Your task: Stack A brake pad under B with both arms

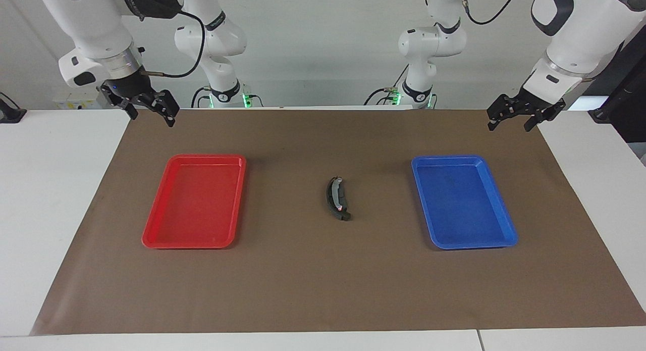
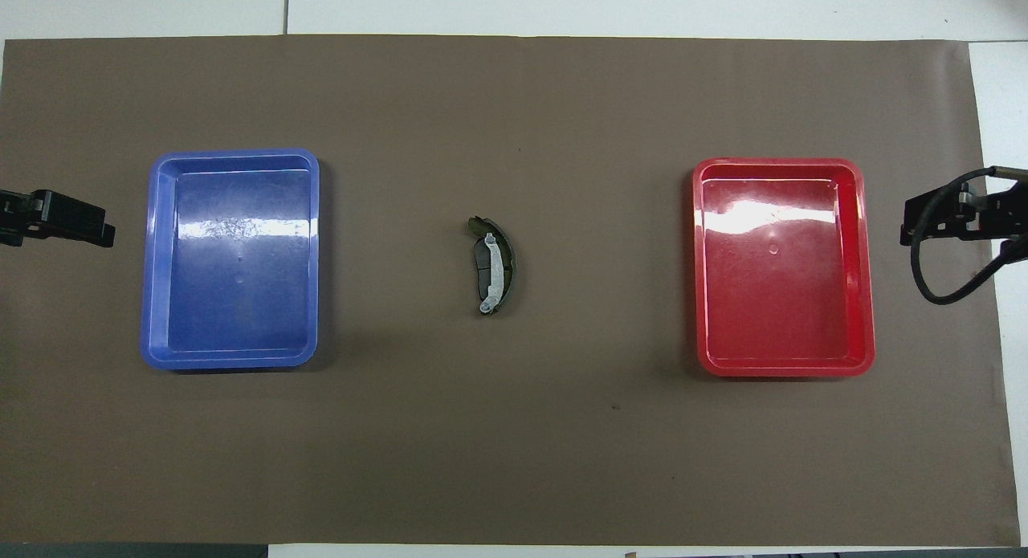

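Note:
The crescent brake shoe B (image 1: 334, 197) (image 2: 499, 265), dark with a light grey strip, lies on the brown mat between the two trays. It rests on the short dark brake pad A (image 2: 480, 267), which shows only partly inside its curve. My left gripper (image 1: 509, 124) (image 2: 80, 221) hangs open and empty in the air over the mat's edge at the left arm's end, beside the blue tray. My right gripper (image 1: 153, 117) (image 2: 923, 217) hangs open and empty over the mat's edge at the right arm's end, beside the red tray. Both are well apart from the stack.
An empty blue tray (image 1: 423, 165) (image 2: 152, 261) lies toward the left arm's end, an empty red tray (image 1: 171, 164) (image 2: 863, 261) toward the right arm's end. The brown mat (image 1: 323, 290) covers the white table.

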### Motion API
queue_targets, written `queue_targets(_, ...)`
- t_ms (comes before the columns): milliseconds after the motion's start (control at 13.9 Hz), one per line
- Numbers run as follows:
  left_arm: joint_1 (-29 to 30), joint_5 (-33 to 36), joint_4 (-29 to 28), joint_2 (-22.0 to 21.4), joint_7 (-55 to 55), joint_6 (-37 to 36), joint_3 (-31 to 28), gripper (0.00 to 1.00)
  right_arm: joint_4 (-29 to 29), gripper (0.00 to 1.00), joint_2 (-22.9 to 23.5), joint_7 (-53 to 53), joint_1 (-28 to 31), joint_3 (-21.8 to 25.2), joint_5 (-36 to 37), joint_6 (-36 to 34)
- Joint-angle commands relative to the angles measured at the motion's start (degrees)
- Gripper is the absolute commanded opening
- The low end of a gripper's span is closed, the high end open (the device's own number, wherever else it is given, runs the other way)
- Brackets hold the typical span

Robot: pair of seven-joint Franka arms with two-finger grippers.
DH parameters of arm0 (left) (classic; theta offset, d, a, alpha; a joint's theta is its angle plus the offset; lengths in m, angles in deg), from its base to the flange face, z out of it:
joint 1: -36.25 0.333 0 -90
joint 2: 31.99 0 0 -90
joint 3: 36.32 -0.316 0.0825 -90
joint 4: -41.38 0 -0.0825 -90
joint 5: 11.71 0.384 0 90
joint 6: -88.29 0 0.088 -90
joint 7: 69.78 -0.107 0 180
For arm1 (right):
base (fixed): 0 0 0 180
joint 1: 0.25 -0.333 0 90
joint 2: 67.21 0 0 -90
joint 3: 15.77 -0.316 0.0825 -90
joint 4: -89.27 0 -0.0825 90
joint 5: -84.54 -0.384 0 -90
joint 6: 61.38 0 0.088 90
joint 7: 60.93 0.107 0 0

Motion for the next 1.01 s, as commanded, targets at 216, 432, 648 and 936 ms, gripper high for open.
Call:
queue_targets(216, 0.10, 0.86, -0.79, -0.82, -0.16, 0.27, 0.04, 1.00, 4.05, 0.99, 0.71, -1.51, 0.02, 0.63, -2.62, -5.40)
queue_targets(432, 0.10, 0.86, -0.79, -0.82, -0.16, 0.27, 0.04, 1.00, 5.45, 0.99, 1.06, -1.77, 0.02, 0.54, -1.83, -5.93)
queue_targets(648, 0.10, 0.86, -0.79, -0.82, -0.16, 0.27, 0.04, 1.00, 6.07, 0.99, 1.15, -3.35, 0.11, 0.54, 0.10, -7.16)
queue_targets(936, 0.10, 0.86, -0.79, -0.82, -0.16, 0.27, 0.04, 1.00, 4.76, 0.99, 1.06, -3.62, -0.42, 0.54, 0.36, -4.54)
